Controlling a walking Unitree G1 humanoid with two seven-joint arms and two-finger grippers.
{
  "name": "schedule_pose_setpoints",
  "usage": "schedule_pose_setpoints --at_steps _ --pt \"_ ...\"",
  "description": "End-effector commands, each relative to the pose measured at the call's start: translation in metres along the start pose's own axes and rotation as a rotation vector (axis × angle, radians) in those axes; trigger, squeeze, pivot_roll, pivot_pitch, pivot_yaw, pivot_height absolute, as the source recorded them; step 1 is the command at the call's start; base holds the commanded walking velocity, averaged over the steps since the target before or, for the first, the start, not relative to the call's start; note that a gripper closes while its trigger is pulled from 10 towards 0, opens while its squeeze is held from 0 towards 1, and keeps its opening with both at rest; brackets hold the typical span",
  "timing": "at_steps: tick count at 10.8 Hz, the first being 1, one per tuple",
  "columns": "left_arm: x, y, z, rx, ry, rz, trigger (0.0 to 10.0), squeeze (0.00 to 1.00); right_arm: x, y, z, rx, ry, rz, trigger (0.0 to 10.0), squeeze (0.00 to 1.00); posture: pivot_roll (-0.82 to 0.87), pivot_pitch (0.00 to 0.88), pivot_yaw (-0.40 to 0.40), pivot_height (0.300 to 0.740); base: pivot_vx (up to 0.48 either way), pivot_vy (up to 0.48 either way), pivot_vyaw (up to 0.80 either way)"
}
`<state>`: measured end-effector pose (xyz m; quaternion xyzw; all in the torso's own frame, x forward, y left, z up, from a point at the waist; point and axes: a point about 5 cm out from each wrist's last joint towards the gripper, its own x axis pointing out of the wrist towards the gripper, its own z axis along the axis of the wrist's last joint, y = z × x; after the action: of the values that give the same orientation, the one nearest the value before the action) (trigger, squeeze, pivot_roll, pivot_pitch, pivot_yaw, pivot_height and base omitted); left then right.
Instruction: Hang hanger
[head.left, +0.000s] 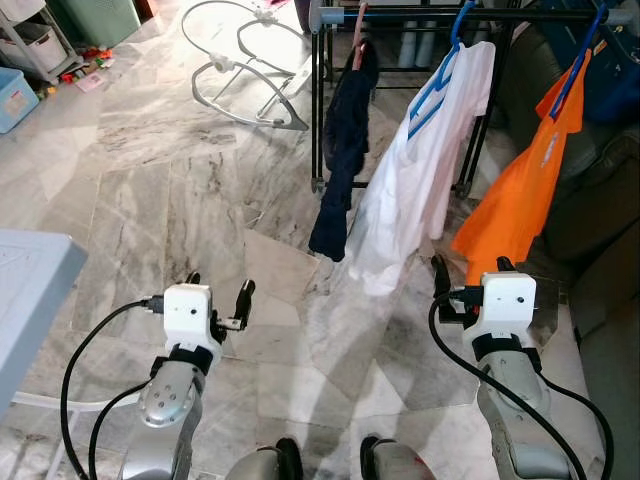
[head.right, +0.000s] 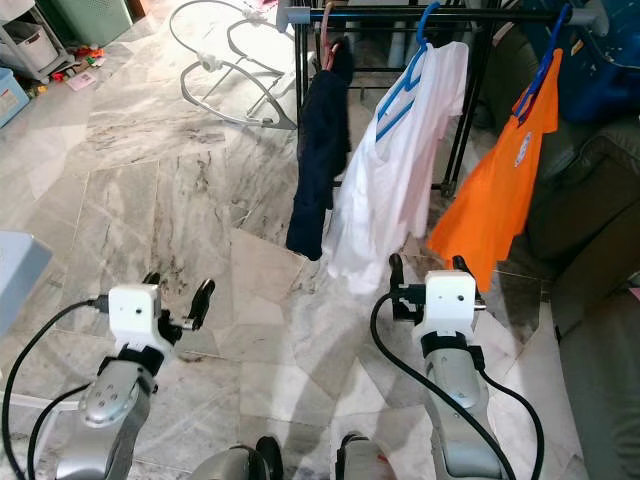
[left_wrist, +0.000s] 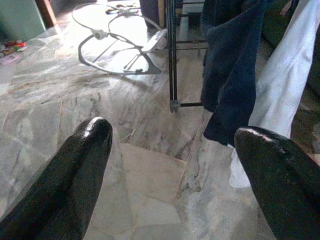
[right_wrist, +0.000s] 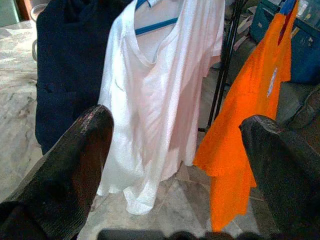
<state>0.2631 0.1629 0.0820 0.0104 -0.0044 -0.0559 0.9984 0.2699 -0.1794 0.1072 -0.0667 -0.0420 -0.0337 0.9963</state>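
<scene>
A dark clothes rail (head.left: 420, 14) crosses the top of the head views. Three garments hang from it: a navy one (head.left: 342, 150) on a pink hanger (head.left: 358, 30), a white shirt (head.left: 420, 170) on a blue hanger (head.left: 440, 80), and an orange shirt (head.left: 525, 180) on another blue hanger (head.left: 580, 60). My left gripper (head.left: 218, 290) is held low over the floor, open and empty. My right gripper (head.left: 470, 275) is open and empty too, just short of the white and orange shirts' hems. The right wrist view faces the white shirt (right_wrist: 155, 100) and orange shirt (right_wrist: 245, 125).
The floor is grey marble tile (head.left: 180, 200). A white wire bouncer frame (head.left: 250, 70) lies behind the rack's left post. A pale blue table corner (head.left: 30, 280) juts in at left. A dark sofa (head.left: 600, 220) stands to the right. Bins and toys (head.left: 60, 50) sit far left.
</scene>
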Motion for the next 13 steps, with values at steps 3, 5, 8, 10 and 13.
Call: schedule_pose_setpoints --at_steps 3,5,8,10,13 --pt "-0.0029 0.0059 -0.0043 0.006 0.014 0.021 10.0 0.00 -0.0025 -0.0016 -0.0079 0.026 0.037 -0.012 10.0 0.00 -0.20 0.206 0.068 0.740 0.000 0.000 -0.27" --pt "-0.0039 0.0065 -0.0040 0.005 0.012 0.017 10.0 0.00 -0.0025 -0.0018 -0.0092 0.037 0.040 -0.017 10.0 0.00 -0.20 0.205 0.072 0.740 0.000 0.000 -0.80" --pt "-0.0038 0.0029 -0.0045 0.001 0.013 -0.003 10.0 0.00 -0.0039 -0.0003 -0.0094 0.031 0.036 -0.013 10.0 0.00 -0.20 0.208 0.075 0.740 0.255 0.000 -0.27" --pt "-0.0032 0.0007 -0.0052 -0.002 0.014 -0.017 10.0 0.00 -0.0053 -0.0036 -0.0094 0.031 0.036 -0.027 10.0 0.00 -0.21 0.211 0.078 0.740 0.279 0.000 -0.27" --pt "-0.0031 -0.0018 -0.0066 -0.001 0.018 -0.027 10.0 0.00 -0.0072 -0.0058 -0.0096 0.019 0.040 -0.036 10.0 0.00 -0.22 0.218 0.074 0.740 0.299 0.000 -0.80"
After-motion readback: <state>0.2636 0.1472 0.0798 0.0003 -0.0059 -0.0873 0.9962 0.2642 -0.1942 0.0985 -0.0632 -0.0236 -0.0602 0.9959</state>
